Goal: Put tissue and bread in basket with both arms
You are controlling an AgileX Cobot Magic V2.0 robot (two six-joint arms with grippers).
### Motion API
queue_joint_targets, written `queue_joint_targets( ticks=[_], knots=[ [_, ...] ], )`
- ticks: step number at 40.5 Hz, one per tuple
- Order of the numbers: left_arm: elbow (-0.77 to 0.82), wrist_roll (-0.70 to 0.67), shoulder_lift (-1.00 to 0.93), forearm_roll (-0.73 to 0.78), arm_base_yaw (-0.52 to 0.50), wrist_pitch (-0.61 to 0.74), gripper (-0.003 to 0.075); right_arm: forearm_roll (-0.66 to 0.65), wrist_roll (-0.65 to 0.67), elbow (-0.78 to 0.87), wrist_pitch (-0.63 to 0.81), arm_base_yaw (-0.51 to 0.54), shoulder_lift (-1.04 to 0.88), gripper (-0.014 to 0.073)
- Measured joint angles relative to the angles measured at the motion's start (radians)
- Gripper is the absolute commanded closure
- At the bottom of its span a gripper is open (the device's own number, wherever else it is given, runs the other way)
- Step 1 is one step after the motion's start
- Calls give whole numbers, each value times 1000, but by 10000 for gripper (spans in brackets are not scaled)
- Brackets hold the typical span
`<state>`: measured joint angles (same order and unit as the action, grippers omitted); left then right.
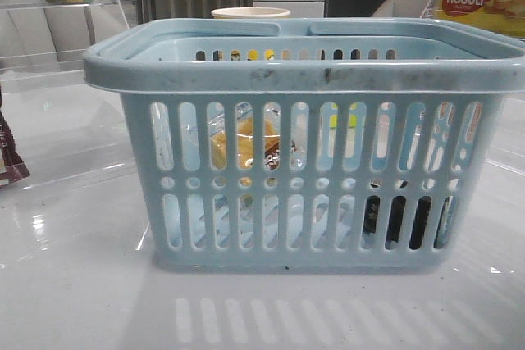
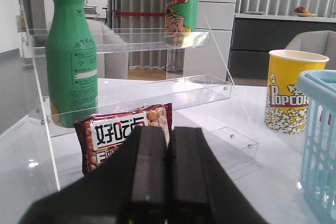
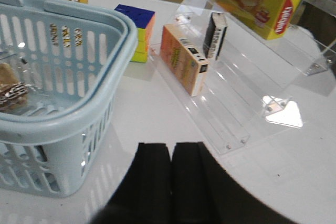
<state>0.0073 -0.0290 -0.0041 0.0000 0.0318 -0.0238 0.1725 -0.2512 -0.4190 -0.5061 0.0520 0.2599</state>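
One basket fills the middle of the front view — light blue, slotted, with a scuffed rim. Through its slots, left of centre, one wrapped bread shows golden-brown with a dark label strip; low at the right of the basket, a single dark shape behind the slots is the tissue. Both lie inside the basket. In the right wrist view the bread appears again at the left edge, on the basket's floor.

Two grippers are in view, one per wrist camera. The left gripper at the bottom centre has its two black fingers pressed together with nothing between them. The right gripper, also at the bottom centre, is closed the same way and holds nothing.

Around them: two green bottles on a clear acrylic shelf in the upper left of the left wrist view, one maroon snack packet just above the fingers, and one yellow popcorn cup at the right. The right wrist view shows one colour cube beside the basket's rim, one orange box, one small dark box and one yellow nabati box on a second clear rack.
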Motion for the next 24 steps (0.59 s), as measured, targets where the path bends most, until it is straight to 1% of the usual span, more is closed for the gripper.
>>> queue_joint_targets(
  ticks=[5,15,17,24],
  knots=[
    [0,0,0,0,0,0,627,0,0,152,64,15,-130,536],
    [0,0,0,0,0,0,627,8,0,407,271,-3,-258,536],
    [0,0,0,0,0,0,627,8,0,434,316,-8,-267,536],
    [0,0,0,0,0,0,627,11,0,447,373,-10,-270,536]
  ],
)
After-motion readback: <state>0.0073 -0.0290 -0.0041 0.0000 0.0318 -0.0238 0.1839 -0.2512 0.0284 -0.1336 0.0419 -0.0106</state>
